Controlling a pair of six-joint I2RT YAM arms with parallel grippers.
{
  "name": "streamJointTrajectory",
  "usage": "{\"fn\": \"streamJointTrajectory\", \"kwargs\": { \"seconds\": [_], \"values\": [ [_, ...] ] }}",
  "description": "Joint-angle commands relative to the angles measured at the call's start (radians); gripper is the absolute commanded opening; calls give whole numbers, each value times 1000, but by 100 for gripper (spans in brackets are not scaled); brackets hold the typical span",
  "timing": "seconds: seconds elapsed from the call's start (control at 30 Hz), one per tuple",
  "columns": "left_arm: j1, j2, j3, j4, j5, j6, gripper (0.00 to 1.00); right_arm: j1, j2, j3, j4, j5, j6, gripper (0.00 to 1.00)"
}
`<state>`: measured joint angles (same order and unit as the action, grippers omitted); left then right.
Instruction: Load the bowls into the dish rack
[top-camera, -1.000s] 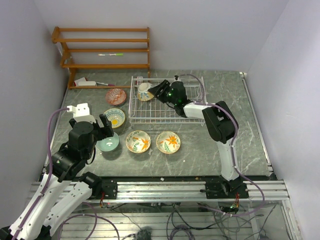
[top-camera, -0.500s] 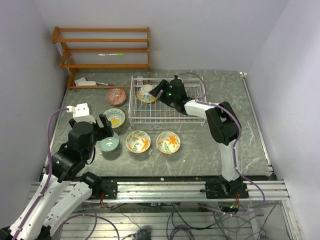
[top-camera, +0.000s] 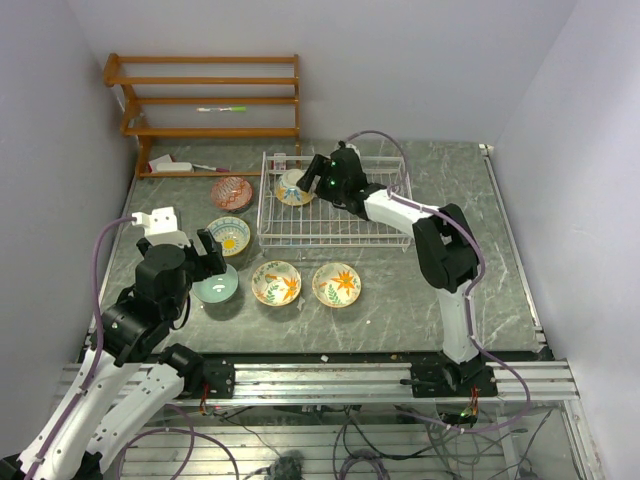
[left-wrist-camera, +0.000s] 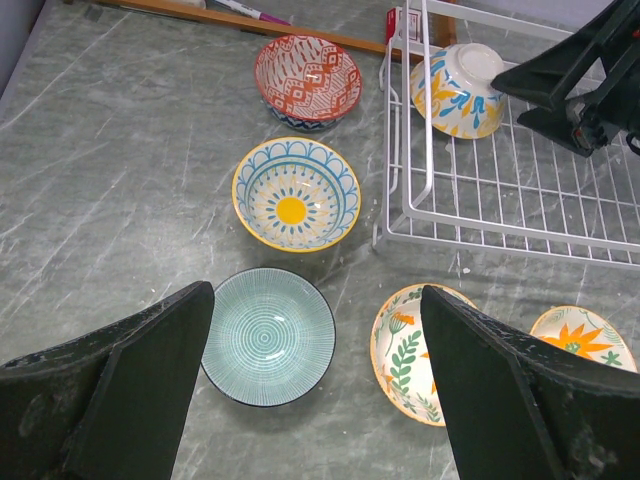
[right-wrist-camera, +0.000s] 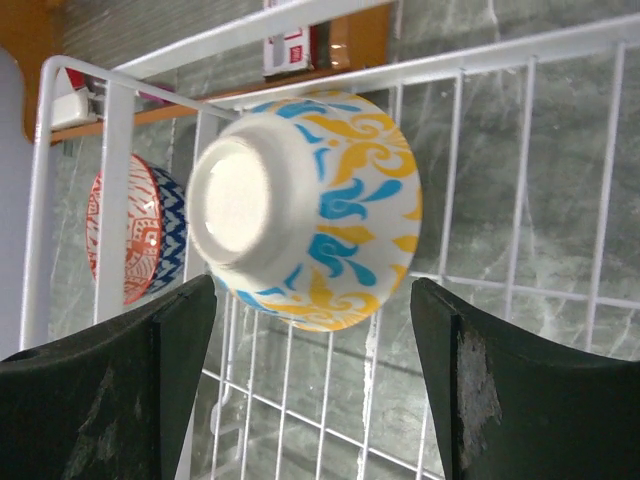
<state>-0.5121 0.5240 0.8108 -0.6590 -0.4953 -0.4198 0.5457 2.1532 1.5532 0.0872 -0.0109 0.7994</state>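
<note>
Loading stood at one of six: a blue-and-yellow bowl (right-wrist-camera: 310, 210) lay tipped in the dish rack (top-camera: 335, 232) at its upper-left corner, just beyond the parted fingers of the right gripper (right-wrist-camera: 312, 290), while five bowls (top-camera: 277, 283) sat on the table (top-camera: 400, 300) at centre-left, near the wide-spread left gripper (left-wrist-camera: 315, 295).

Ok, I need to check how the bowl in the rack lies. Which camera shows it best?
The right wrist view: the blue-and-yellow bowl fills the frame, tipped on its side on the dish rack wires, foot toward the camera. The left wrist view shows it smaller, in the rack's corner; the top view, tiny.
</note>
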Motion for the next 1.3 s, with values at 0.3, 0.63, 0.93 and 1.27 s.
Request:
{"fn": "streamJointTrajectory", "kwargs": {
  "seconds": [0.3,0.63,0.93,1.27],
  "values": [
    [7,-1,32,-4,-15,-4,95,49,64,140,-93,65,-117,79],
    [7,3,33,-5,-18,-4,95,49,117,144,75,-128,-108,78],
    [7,6,32,-5,-19,-4,95,55,-4,30,82,-8,-150,80],
    [7,8,33,-5,-17,-5,96,214,-355,-61,-220,333,-369,90]
  ]
}}
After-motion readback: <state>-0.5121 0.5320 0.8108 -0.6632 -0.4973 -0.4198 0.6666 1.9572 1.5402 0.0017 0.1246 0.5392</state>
